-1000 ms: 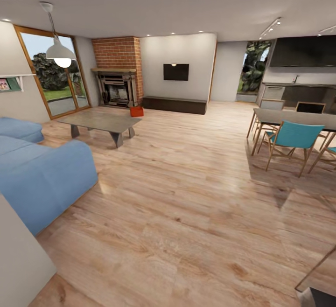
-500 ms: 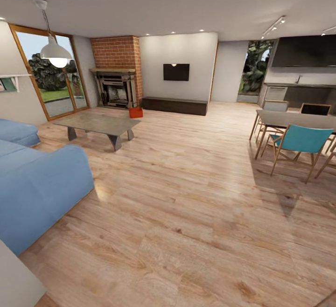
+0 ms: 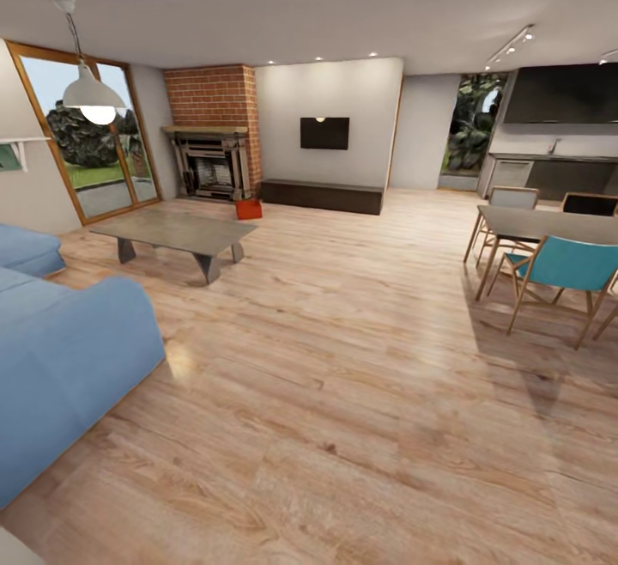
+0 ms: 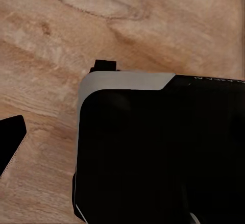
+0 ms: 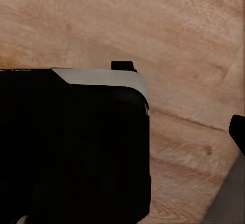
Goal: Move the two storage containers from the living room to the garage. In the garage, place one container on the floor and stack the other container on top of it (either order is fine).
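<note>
Light wood planks (image 3: 343, 393) run the whole depth of the living room in the head view, from the near edge out to a white wall with a black TV (image 3: 324, 132) and a long dark low bench (image 3: 322, 195) beneath it. Just beside the bench's left end, in front of the brick fireplace (image 3: 213, 131), sits an orange-red storage container (image 3: 249, 209) on the floor; from this far off I cannot tell whether it is one bin or two set close together. A grey coffee table (image 3: 176, 233) stands between it and the light blue sofa (image 3: 60, 350) at the near left. To the right, well apart from the bin, a dining table (image 3: 549, 223) with a teal chair (image 3: 562, 269) leaves a wide open lane of floor, which I judge to be the sensible line of approach.

Seen from the left wrist, a black body with a pale grey edge (image 4: 153, 147) blocks most of the sight over wood planks; the left gripper's jaws are not clear enough to judge, so I cannot tell their state.

From the right wrist comes much the same: a black mass (image 5: 76, 147) over planks, and the right gripper's opening likewise cannot be told. Nothing appears held, fitting a robot on its way to fetch.
</note>
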### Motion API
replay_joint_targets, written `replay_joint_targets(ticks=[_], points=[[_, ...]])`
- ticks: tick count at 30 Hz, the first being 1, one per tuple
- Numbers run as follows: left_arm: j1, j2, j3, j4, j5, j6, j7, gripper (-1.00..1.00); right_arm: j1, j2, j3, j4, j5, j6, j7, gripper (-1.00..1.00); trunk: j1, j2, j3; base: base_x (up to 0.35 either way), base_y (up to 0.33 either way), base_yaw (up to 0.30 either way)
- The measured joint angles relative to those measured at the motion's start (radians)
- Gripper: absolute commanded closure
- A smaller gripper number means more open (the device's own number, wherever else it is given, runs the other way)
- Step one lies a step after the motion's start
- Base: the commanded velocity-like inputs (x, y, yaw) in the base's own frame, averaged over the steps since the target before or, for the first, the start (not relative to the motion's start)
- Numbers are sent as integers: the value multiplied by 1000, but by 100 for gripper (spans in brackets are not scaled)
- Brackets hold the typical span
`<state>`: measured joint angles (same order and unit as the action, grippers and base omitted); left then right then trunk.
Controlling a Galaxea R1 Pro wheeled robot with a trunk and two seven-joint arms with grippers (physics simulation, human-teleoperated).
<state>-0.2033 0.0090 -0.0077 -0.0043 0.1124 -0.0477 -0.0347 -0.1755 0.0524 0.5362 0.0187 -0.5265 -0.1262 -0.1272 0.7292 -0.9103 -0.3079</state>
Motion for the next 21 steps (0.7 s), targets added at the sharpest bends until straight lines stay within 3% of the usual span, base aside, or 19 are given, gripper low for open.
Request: replay_joint_targets(ticks=[21], points=[[0,0,0,0,0,1,0,-100,0,-1,0,-1,0,0,0,-100,0,0,0,322,0,0]])
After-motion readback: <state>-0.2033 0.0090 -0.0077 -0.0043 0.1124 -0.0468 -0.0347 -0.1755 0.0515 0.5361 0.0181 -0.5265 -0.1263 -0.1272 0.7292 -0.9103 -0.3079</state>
